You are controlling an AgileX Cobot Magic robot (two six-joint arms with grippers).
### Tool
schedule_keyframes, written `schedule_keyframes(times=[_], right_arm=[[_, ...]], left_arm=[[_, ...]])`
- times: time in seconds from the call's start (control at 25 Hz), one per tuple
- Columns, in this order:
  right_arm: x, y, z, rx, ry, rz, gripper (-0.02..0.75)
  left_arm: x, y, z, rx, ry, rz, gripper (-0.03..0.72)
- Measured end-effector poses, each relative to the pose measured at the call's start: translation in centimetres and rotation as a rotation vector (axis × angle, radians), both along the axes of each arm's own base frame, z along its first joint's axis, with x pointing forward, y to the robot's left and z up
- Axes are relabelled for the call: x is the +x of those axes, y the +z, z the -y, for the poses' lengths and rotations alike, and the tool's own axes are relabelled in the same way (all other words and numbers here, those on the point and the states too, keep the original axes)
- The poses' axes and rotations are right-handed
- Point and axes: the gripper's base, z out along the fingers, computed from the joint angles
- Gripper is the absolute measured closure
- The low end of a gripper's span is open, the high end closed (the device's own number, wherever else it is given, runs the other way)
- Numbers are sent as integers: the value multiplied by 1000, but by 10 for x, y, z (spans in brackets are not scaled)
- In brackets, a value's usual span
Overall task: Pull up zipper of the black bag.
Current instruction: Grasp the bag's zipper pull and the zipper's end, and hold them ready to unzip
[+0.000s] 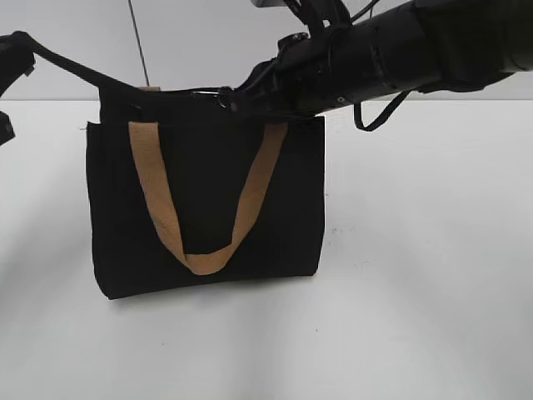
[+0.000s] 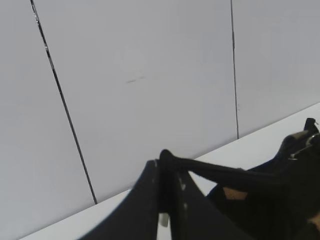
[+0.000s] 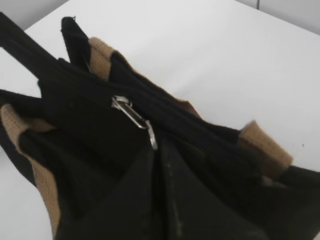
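The black bag (image 1: 208,208) stands upright on the white table with a tan handle (image 1: 208,217) hanging down its front. My right gripper (image 1: 237,98) is at the middle of the bag's top edge, shut on the silver zipper pull (image 3: 134,117), which shows in the exterior view (image 1: 223,100) too. My left gripper (image 2: 166,172) is shut on a black strap (image 2: 225,172) that runs taut from the bag's top left corner; in the exterior view it (image 1: 18,48) is at the far left.
The white table (image 1: 416,292) stretches around the bag. A pale panelled wall (image 2: 150,75) stands behind it. A loose black cable (image 1: 379,112) hangs under my right arm.
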Motion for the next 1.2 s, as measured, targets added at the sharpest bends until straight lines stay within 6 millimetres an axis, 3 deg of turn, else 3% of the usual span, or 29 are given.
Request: schedule_keyframes(times=[0.28,0.72,1.2], right_arm=[[0,15,15,25,-11,14,738],[11,12,51,29,-56,-73,738],[15,11,63,14,-99,-97,738]], left_arm=[[0,-2,0,22,1,-17,680],[0,-2,0,25,-3,-15,680],[0,-2,0,26,-2,-15,680]])
